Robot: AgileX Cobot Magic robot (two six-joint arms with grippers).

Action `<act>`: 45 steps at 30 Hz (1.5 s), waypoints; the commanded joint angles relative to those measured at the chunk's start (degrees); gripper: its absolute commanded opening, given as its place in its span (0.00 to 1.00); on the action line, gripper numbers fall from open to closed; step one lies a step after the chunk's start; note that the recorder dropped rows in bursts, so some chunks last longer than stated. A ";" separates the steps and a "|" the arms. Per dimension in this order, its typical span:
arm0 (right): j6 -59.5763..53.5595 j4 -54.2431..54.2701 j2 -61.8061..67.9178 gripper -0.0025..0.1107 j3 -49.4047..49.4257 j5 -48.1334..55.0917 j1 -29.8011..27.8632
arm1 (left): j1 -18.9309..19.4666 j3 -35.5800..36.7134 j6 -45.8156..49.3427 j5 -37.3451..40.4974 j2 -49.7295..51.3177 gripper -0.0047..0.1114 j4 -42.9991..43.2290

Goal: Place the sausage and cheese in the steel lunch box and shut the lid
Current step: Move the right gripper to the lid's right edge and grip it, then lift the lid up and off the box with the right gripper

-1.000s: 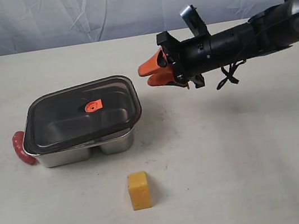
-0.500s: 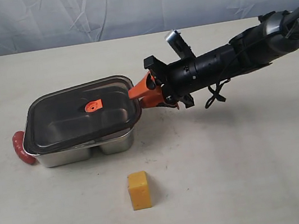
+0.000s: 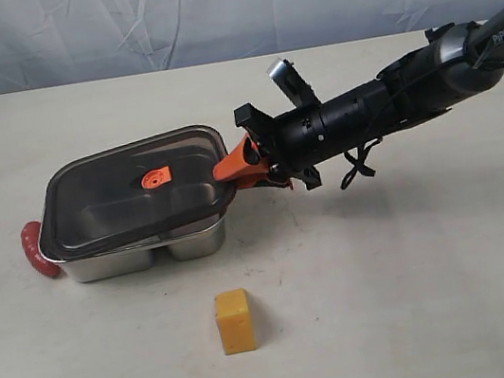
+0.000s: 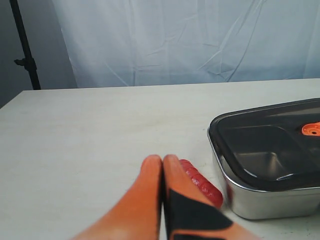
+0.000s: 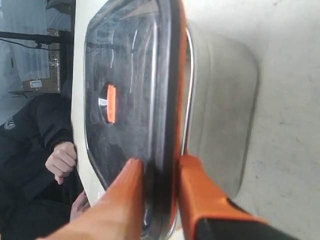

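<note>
The steel lunch box [image 3: 138,257] stands left of centre with the dark lid [image 3: 137,188] lying on it, its orange valve [image 3: 156,177] near the middle. The red sausage [image 3: 35,250] lies against the box's left end. The yellow cheese [image 3: 235,321] stands in front of the box, apart from it. My right gripper [image 3: 228,171] is at the lid's right edge; in the right wrist view its fingers [image 5: 130,185] sit above and below the lid [image 5: 130,90] rim, closing on it. My left gripper [image 4: 163,160] is shut and empty, well above the table.
A white cloth backdrop hangs behind the table. A dark stand pole [image 4: 22,45] rises past the table's far corner. In the right wrist view, a person in dark clothes [image 5: 30,150] sits beyond the table edge.
My right arm has moved left and down to the lid's right edge, and its jaws have narrowed around the rim. The box, sausage and cheese have not moved.
</note>
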 commanded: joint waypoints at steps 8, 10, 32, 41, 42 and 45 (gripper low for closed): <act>0.82 -0.21 -0.07 0.02 -0.21 2.93 0.01 | -0.16 -0.03 -0.16 -0.11 -0.26 0.04 -0.44; 0.82 -0.06 -0.07 0.02 -0.21 3.79 0.01 | -0.16 -0.03 -0.16 -0.11 -0.26 0.04 -0.44; -3.66 1.95 -16.10 0.01 -0.21 2.58 -2.01 | -0.16 -0.03 -0.16 -0.11 -0.26 0.04 -0.44; -1.62 -26.49 -31.61 0.01 -0.31 -17.86 -4.58 | -0.16 -0.03 -0.16 0.13 -0.26 0.04 -0.44; -1.20 -31.45 -33.13 0.01 -0.31 -20.78 -4.58 | -0.16 -0.03 -0.16 0.13 -0.26 0.04 -0.44; -1.06 -42.90 -37.90 0.01 -0.31 -25.62 -4.58 | -0.16 -0.03 -0.16 0.13 -0.26 0.04 -0.44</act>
